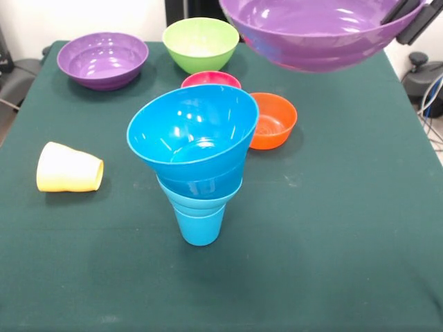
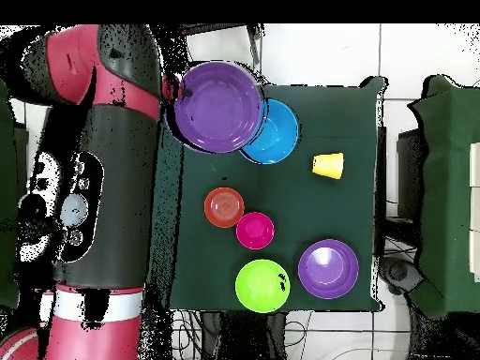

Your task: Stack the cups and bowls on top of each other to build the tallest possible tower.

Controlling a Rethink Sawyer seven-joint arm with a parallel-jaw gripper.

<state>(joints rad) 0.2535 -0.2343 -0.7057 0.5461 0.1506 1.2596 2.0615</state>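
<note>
A large purple bowl (image 1: 322, 31) is hanging in the air at the upper right of the front view, and the gripper (image 1: 413, 17) is pinching its rim at the top right corner, jaws clamped on the bowl's wall. In the overhead view the same bowl (image 2: 217, 106) is sitting upper centre, overlapping the tower's top.

The tower (image 1: 194, 155) is standing mid-frame: blue cup (image 1: 200, 225) at the base, blue bowls (image 1: 192, 131) nested in its mouth, flaring out and tilting a little toward the left. It looks top-heavy on a narrow foot, so likely tipping with any side push.

The bowls look like light, stiff, glossy plastic, probably slippery; the rim is the only thin edge to grab, and a one-sided rim hold is letting the big bowl hang slanted.

Loose on the green table (image 1: 346, 207):
- yellow cup (image 1: 69, 168) lying on its side, left
- second purple bowl (image 1: 102, 60), upper left
- lime bowl (image 1: 201, 43), top centre
- pink bowl (image 1: 210, 79), just behind the tower
- orange bowl (image 1: 273, 121), right of the tower
</note>
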